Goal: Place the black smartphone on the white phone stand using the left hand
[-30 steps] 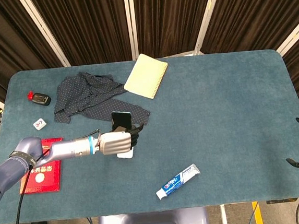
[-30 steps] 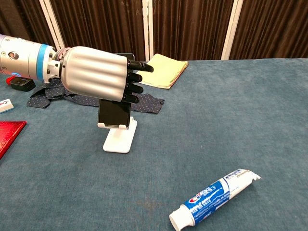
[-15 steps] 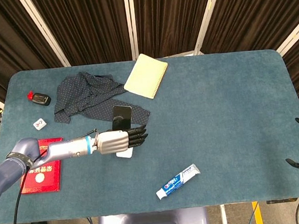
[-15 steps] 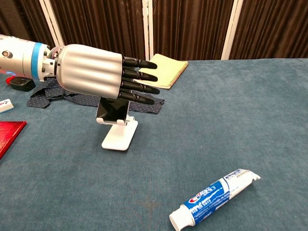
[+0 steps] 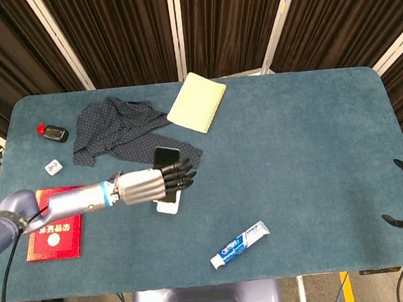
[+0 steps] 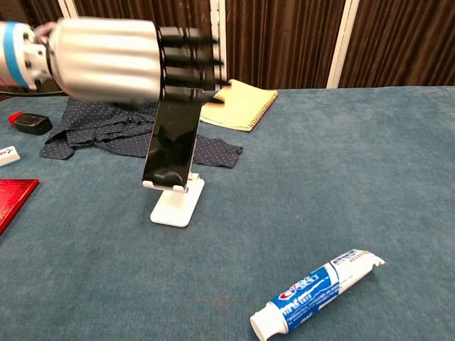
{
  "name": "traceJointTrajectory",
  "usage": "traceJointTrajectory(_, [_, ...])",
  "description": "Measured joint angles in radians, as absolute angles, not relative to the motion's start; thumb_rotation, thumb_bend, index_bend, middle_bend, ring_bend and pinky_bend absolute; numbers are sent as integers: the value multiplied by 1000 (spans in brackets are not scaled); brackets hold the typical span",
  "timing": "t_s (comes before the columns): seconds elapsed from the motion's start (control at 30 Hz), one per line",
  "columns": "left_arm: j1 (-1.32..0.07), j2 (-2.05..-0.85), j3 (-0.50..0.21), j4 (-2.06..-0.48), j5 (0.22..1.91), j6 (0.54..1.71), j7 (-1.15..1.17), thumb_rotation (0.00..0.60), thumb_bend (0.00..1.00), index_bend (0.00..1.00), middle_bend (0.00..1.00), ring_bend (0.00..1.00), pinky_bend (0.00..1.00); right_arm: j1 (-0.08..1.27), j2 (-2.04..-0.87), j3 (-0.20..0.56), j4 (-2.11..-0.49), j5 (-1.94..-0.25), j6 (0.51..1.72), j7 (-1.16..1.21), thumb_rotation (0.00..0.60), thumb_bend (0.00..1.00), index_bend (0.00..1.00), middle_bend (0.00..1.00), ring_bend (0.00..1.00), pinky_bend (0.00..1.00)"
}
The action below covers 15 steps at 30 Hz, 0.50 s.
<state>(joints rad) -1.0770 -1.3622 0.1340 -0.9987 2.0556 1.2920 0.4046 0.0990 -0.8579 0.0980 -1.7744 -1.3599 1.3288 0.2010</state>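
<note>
Chest view shows the black smartphone [image 6: 173, 145] leaning upright on the white phone stand [image 6: 175, 201]; the left hand [image 6: 117, 57] is released, fingers straight, above its top edge; I think it must lift clear without brushing the phone, or it tips.

A blue felt-covered table [image 5: 308, 156] stands before dark pleated curtains [image 5: 222, 22]. A crumpled navy dotted cloth [image 5: 115, 130] lies at rear left, just beside a yellow spiral notebook [image 5: 197, 102]. A toothpaste tube [image 5: 239, 244] (cap end toward the front edge) lies near the front. At far left sit a small black object with a red tip [image 5: 53, 132], a white tile [image 5: 53, 166] and a red booklet [image 5: 55, 238].
</note>
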Motion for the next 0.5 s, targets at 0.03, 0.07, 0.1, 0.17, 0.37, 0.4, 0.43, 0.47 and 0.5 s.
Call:
traceJointTrajectory(0.03, [-1060,-1360,121,-1013,2030,1310,401,600,0,0,0,0,0,99,-857,97,-1776,-1363,1330,202,600,0,0,0,0,0])
traceJointTrajectory(0.07, [-1041,-1357,107,-1030,2003,1329,397,600,0,0,0,0,0,98,-857,97,-1777,-1365,1331,202,600,0,0,0,0,0])
traceJointTrajectory(0.1, [-1013,-1354,88,-1057,1962,1352,390,600,0,0,0,0,0,98,-856,96,-1778,-1367,1332,203,600,0,0,0,0,0])
traceJointTrajectory(0.17, [-964,-1348,63,-1107,1889,1382,376,600,0,0,0,0,0,97,-854,94,-1781,-1376,1336,205,600,0,0,0,0,0])
traceJointTrajectory(0.37, [-745,-1314,7,-1414,1583,1489,444,600,0,0,0,0,0,92,-848,90,-1788,-1395,1348,217,600,0,0,0,0,0])
traceJointTrajectory(0.4, [-697,-1306,2,-1492,1536,1514,472,600,0,0,0,0,0,92,-848,89,-1789,-1397,1348,217,600,0,0,0,0,0])
traceJointTrajectory(0.43, [-660,-1298,0,-1551,1505,1532,487,600,0,0,0,0,0,92,-847,88,-1791,-1400,1350,217,600,0,0,0,0,0])
traceJointTrajectory(0.47, [-622,-1290,-1,-1609,1474,1550,497,600,0,0,0,0,0,92,-847,87,-1793,-1403,1351,216,600,0,0,0,0,0])
traceJointTrajectory(0.5, [-569,-1277,-1,-1684,1435,1572,503,600,0,0,0,0,0,91,-846,87,-1794,-1405,1352,216,600,0,0,0,0,0])
